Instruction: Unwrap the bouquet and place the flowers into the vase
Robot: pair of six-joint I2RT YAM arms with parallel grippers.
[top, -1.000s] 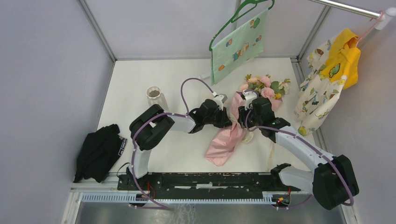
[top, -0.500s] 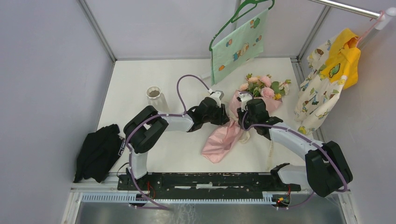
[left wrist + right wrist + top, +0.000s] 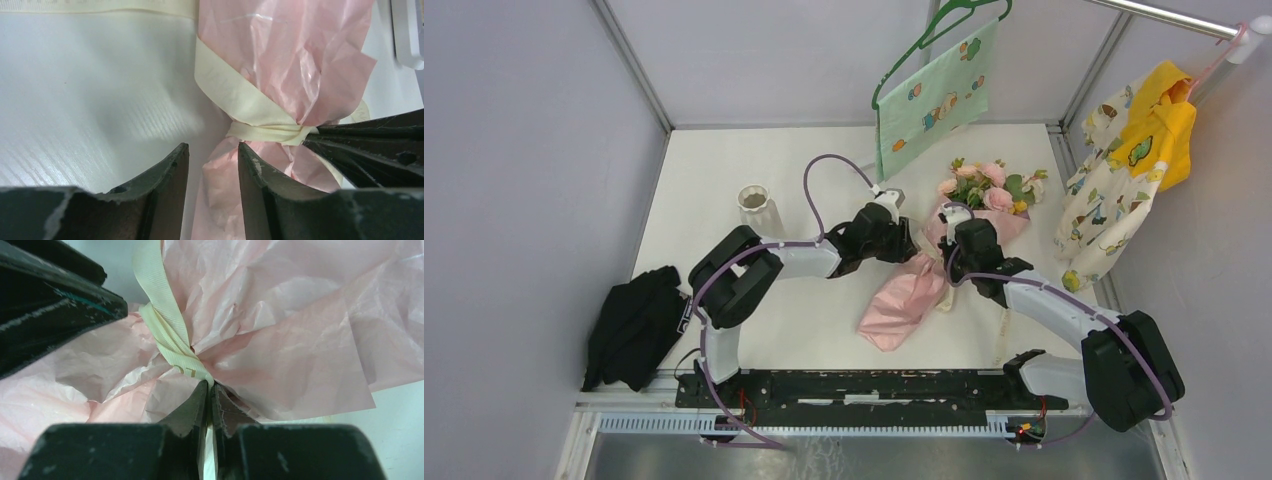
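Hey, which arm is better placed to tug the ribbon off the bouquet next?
Right. The right gripper is shut at the ribbon knot, apparently pinching it. The left gripper has its jaws open over the bouquet, gripping nothing.

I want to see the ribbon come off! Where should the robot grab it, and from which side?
Probably the loose flat tail of the ribbon, just above the knot, pinched across its flat faces from the left arm's side, where it lies loose on the bouquet. The knot is bunched tight, and the right gripper pinches there.
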